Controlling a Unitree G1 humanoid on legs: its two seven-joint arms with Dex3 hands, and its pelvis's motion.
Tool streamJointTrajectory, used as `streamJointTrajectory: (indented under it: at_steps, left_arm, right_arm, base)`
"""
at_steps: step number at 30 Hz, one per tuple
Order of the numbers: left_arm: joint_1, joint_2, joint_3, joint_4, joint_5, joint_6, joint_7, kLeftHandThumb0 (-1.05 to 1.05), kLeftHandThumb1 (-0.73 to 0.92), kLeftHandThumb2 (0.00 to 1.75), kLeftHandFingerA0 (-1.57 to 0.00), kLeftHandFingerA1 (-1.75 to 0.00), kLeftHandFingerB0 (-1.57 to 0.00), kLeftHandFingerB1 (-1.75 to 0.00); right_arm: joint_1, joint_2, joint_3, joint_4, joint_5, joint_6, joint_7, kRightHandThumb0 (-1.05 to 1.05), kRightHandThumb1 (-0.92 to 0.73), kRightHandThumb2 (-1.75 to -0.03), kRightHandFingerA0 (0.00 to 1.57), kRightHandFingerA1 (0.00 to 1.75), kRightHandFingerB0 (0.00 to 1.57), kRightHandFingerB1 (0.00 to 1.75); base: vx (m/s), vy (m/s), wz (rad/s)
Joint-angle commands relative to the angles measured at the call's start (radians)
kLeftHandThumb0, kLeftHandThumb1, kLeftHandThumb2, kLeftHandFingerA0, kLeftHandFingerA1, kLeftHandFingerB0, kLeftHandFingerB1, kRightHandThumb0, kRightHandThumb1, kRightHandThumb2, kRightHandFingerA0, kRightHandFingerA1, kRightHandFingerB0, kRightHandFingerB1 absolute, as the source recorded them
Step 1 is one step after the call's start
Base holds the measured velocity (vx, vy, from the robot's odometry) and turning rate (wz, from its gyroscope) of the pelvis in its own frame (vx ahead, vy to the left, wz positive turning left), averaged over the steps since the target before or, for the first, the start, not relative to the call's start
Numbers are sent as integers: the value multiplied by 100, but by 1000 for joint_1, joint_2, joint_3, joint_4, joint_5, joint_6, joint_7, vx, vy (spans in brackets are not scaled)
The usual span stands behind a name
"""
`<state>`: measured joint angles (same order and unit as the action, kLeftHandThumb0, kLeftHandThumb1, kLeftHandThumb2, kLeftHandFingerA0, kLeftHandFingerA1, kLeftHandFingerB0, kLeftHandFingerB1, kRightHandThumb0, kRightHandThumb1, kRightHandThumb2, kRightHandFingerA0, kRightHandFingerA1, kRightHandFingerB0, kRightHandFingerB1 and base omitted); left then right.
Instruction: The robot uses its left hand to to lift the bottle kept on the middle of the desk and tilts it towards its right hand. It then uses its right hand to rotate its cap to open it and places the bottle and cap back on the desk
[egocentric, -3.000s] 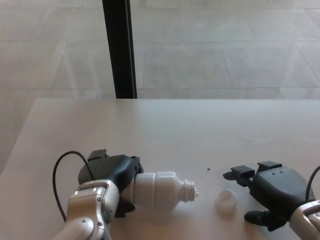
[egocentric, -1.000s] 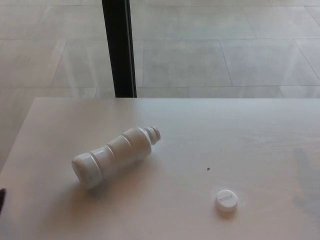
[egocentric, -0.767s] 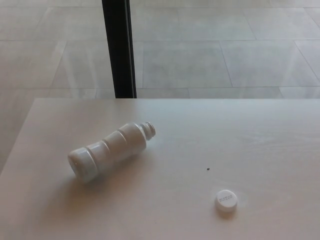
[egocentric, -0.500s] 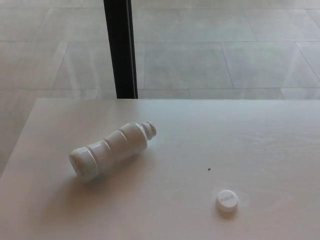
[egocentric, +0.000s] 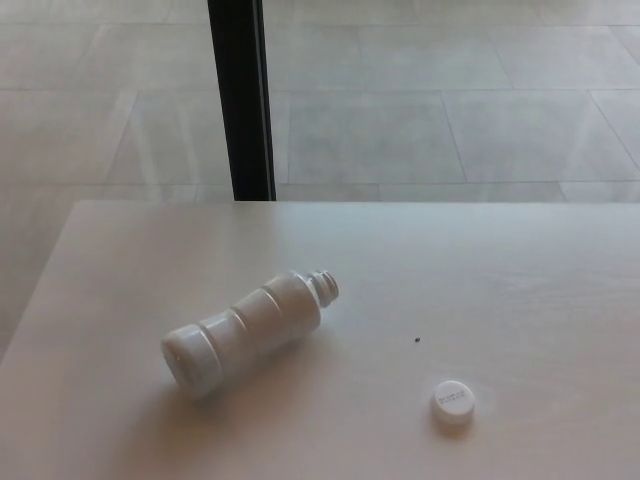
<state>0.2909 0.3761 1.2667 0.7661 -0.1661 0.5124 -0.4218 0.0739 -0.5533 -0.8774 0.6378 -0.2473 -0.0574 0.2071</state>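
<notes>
On the pale desk (egocentric: 520, 270), left of centre: white bottle (egocentric: 250, 331) lying on its side, uncapped, open threaded neck pointing up and to the right toward the far edge, flat base turned toward the near left corner. Ribbed, waisted body resting directly on the wood, soft shadow pooled beneath and to the near side. Well apart from it, toward the near right: white cap (egocentric: 452, 402), sitting flat with its top face up, faint lettering on it too small to read. Between bottle and cap, closer to the cap: a tiny dark speck (egocentric: 416, 338) on the surface. Beyond the far edge of the desk: grey tiled floor (egocentric: 450, 110), with a black upright post (egocentric: 241, 98) rising from just behind the desk's far-left portion and running out of the top of the frame. Neither left hand nor right hand anywhere in the head view, so no telling whether fingers spread, pressed together or pinching anything. Nothing touching the bottle or the cap; both free on the desk.
</notes>
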Motion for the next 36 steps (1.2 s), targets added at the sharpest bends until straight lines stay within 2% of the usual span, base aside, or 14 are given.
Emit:
streamJointTrajectory:
  at_steps: [1, 8, 9, 10, 11, 18, 19, 23, 25, 26, 32, 33, 34, 36]
  left_arm:
    - [31, -58, 184, 395, -270, -374, 108, -88, 69, 110, 0, -60, 0, -50]
    - [52, -51, 66, 430, -173, -431, 62, -93, 71, 109, -6, -72, -8, -63]
    - [49, -54, 31, 432, -142, -440, 82, -83, 90, 66, -6, -93, -2, -77]
    - [60, -52, -12, 435, -105, -457, 64, -86, 91, 66, -10, -87, -1, -69]
    - [83, -53, -60, 433, -67, -469, 25, -92, 70, 111, -21, -75, -12, -65]
    - [95, -42, -115, 457, -74, -509, 33, -92, 73, 113, -27, -78, -13, -66]
    - [97, -41, -113, 463, -87, -517, 30, -86, 92, 70, -6, -96, -5, -75]
    - [102, -36, -93, 478, -133, -506, 34, -86, 92, 66, -8, -90, -6, -74]
    - [99, -33, -97, 486, -144, -507, 39, -86, 92, 66, -8, -91, -5, -74]
    - [100, -33, -96, 486, -152, -505, 36, -85, 92, 67, -8, -89, -3, -73]
    - [95, -28, -140, 493, -159, -543, 32, -87, 92, 68, -9, -89, -6, -74]
    - [92, -27, -150, 495, -158, -551, 42, -94, 74, 113, -18, -75, -12, -67]
    - [89, -26, -149, 497, -169, -549, 36, -85, 92, 67, -9, -89, -6, -74]
    - [85, -25, -157, 502, -183, -552, 36, -86, 92, 66, -8, -90, -5, -74]
  right_arm:
    - [-37, 238, -387, 284, 486, 79, -291, -55, -77, -63, 18, 47, 17, 28]
    - [-24, 240, -389, 344, 477, 58, -199, -54, -72, -62, 22, 39, 24, 29]
    - [-24, 240, -371, 354, 461, 52, -184, -56, -72, -62, 19, 38, 24, 29]
    - [-22, 242, -374, 360, 466, 55, -161, -55, -70, -62, 20, 37, 23, 29]
    - [-14, 249, -361, 368, 456, 54, -147, -54, -69, -61, 20, 36, 26, 30]
    - [5, 269, -307, 387, 424, 16, -83, -57, -68, -62, 21, 39, 26, 30]
    - [7, 274, -288, 381, 410, 13, -89, -58, -67, -61, 24, 40, 28, 30]
    - [29, 268, -259, 394, 410, -5, -57, -63, -55, -84, 10, 46, 17, 41]
    - [36, 265, -237, 390, 397, -5, -71, -58, -72, -62, 19, 38, 27, 29]
    - [40, 264, -240, 391, 410, -6, -60, -63, -56, -85, 11, 47, 17, 41]
    - [33, 264, -238, 407, 466, -1, -77, -59, -54, -82, 16, 48, 21, 41]
    - [34, 266, -228, 409, 469, -5, -73, -60, -55, -82, 16, 48, 21, 41]
    - [35, 263, -199, 413, 442, -18, -94, -57, -70, -61, 23, 38, 29, 30]
    - [27, 259, -178, 418, 452, -21, -104, -57, -70, -61, 23, 38, 29, 30]
  base:
    - [0, 0, 0]
    - [0, 0, 0]
    - [0, 0, 0]
    - [0, 0, 0]
    - [0, 0, 0]
    - [0, 0, 0]
    - [0, 0, 0]
    - [0, 0, 0]
    - [0, 0, 0]
    - [0, 0, 0]
    - [0, 0, 0]
    - [0, 0, 0]
    - [0, 0, 0]
    - [0, 0, 0]
